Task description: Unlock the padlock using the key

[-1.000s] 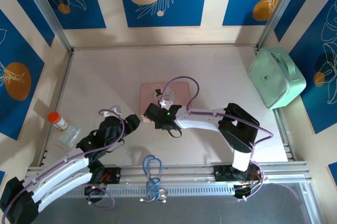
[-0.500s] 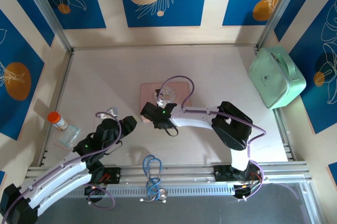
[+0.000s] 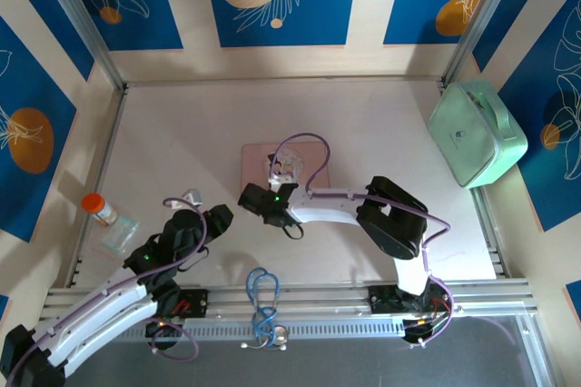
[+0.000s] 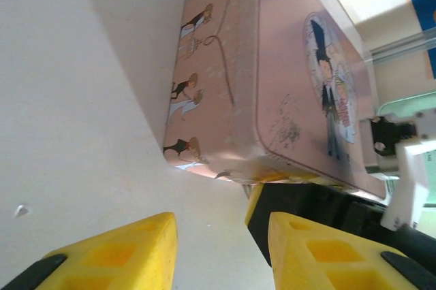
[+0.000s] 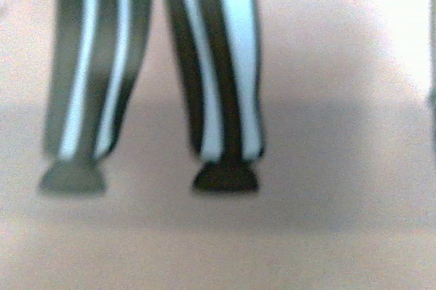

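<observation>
Locating the padlock relative to the two grippers

Nearest the bases, the left gripper (image 4: 218,256) stands partly open over the bare table (image 3: 182,133), its yellow fingers (image 4: 112,252) parted with nothing between them. Ahead of it and to its right, the right gripper (image 3: 247,198) sits low against the near left corner of the pink tin (image 4: 286,72). Its jaws are parted, and no key can be made out. A yellow sliver, the right gripper's fingertip and its reflection in the tin (image 4: 281,177), lies at the tin's lower near edge, and which arm is nearer the padlock cannot be judged. None of the padlock shows to give its long axis. The blurred right wrist view offers a painted figure's striped legs (image 5: 218,79) on pink. Farthest off, by the right wall, rests a mint-green case (image 3: 477,133)
</observation>
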